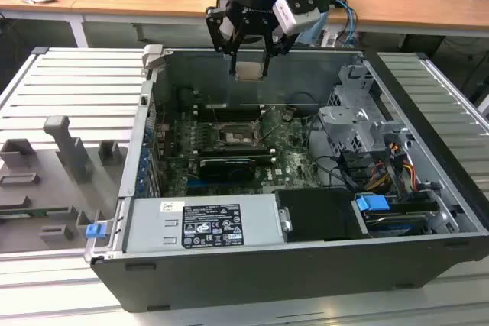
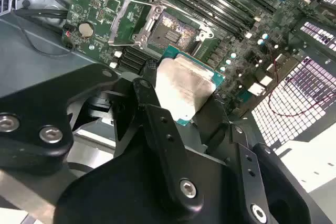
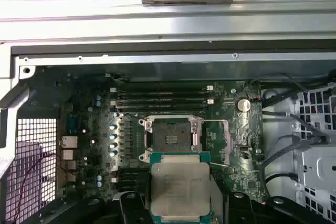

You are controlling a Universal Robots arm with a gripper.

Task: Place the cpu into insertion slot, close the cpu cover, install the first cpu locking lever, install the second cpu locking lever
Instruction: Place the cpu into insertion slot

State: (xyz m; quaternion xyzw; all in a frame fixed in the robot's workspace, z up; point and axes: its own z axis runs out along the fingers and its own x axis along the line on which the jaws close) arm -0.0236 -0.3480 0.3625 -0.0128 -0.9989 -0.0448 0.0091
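My gripper hangs above the open computer case, shut on the cpu, a flat silvery-beige square chip held by its edges. In both wrist views the cpu sits between the black fingers, well above the green board. The insertion slot lies open below it with its dark contact field bare. The cpu cover, a thin grey metal frame, is swung open beside the slot.
Long black memory slots run beside the socket. The grey power supply fills the case's near side, and a drive cage with cables stands at the exterior view's right. Grey fixtures sit on the slatted table at the left.
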